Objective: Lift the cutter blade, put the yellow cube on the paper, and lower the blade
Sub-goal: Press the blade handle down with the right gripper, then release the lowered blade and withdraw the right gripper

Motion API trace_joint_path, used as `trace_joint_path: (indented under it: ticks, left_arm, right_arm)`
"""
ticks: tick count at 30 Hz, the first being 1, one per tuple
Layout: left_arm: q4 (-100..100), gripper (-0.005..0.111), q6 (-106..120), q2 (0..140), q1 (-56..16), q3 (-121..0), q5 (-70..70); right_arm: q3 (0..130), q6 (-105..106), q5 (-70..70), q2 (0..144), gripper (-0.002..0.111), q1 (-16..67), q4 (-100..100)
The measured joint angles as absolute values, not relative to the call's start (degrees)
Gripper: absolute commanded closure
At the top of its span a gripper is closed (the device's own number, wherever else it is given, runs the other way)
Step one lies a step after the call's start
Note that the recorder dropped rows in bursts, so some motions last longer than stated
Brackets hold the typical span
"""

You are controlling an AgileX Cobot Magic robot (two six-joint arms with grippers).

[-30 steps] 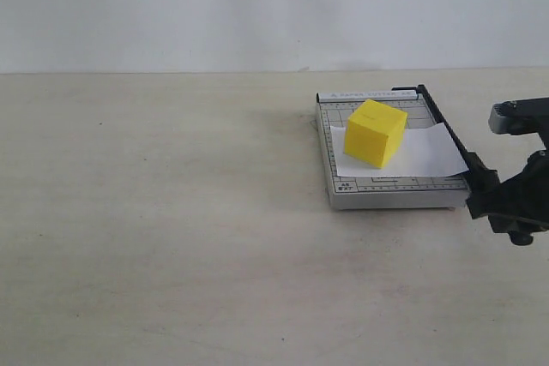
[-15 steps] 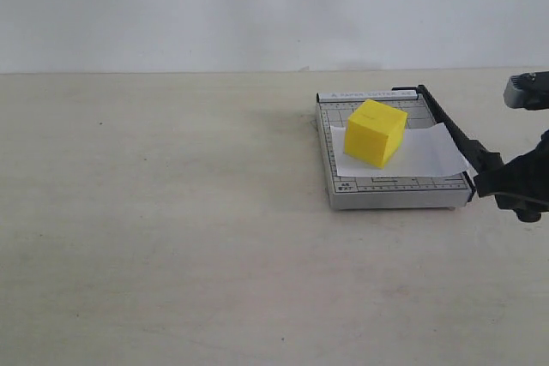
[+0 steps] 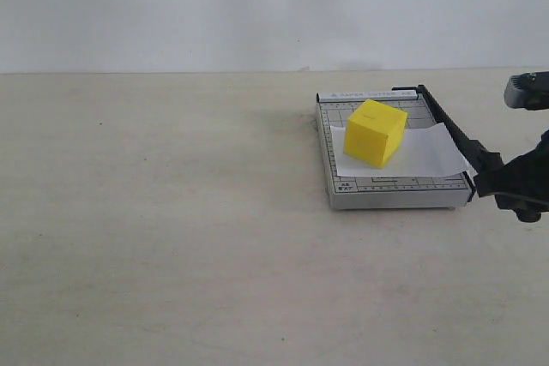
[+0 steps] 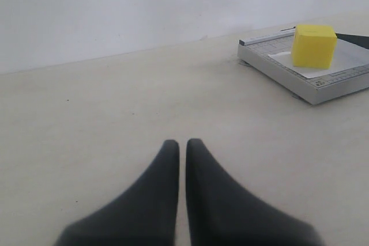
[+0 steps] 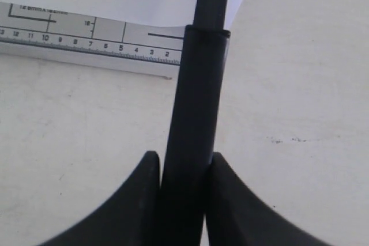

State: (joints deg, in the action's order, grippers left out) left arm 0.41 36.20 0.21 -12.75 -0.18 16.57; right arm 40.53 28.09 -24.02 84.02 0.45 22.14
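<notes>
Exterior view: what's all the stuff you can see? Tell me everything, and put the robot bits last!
table: one, beige, under everything
wall: one, white, behind the table
trimmer base: one, grey with grid marks, on the table's right side
paper: one, white, lying on the trimmer base
yellow cube: one, bright yellow, sitting on the paper
cutter blade: one, black, along the base's right edge
right gripper: one, black, shut on the cutter blade's handle
</notes>
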Motion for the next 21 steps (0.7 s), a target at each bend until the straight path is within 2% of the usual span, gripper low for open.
trace_joint_path:
  ticks: [3, 4, 8, 17, 18, 21]
  left_arm:
    - [0.41, 0.102, 36.2, 0.21, -12.75, -0.18, 16.57]
    - [0.41, 0.102, 36.2, 0.21, -12.75, -0.18, 16.57]
    - [0.41, 0.102, 36.2, 0.21, -12.75, -0.18, 16.57]
    - [0.41, 0.102, 36.2, 0.21, -12.75, -0.18, 16.57]
    - [0.41, 0.102, 36.2, 0.21, -12.75, -0.18, 16.57]
    - [0.41, 0.102, 36.2, 0.21, -12.75, -0.18, 16.57]
  right_arm:
    - [40.53, 29.67, -23.76, 84.02, 0.043, 0.45, 22.15]
    - [40.53, 30.33, -23.16, 84.02, 0.039, 0.56, 22.15]
    - [40.53, 31.24, -22.48, 83.92, 0.048, 0.56, 22.25]
    - [40.53, 32.51, -20.54, 77.24, 0.052, 0.56, 22.91]
    - [40.53, 32.78, -20.28, 75.18, 0.058, 0.56, 23.2]
    - [40.53, 34.03, -20.19, 68.59, 0.089, 0.56, 24.8]
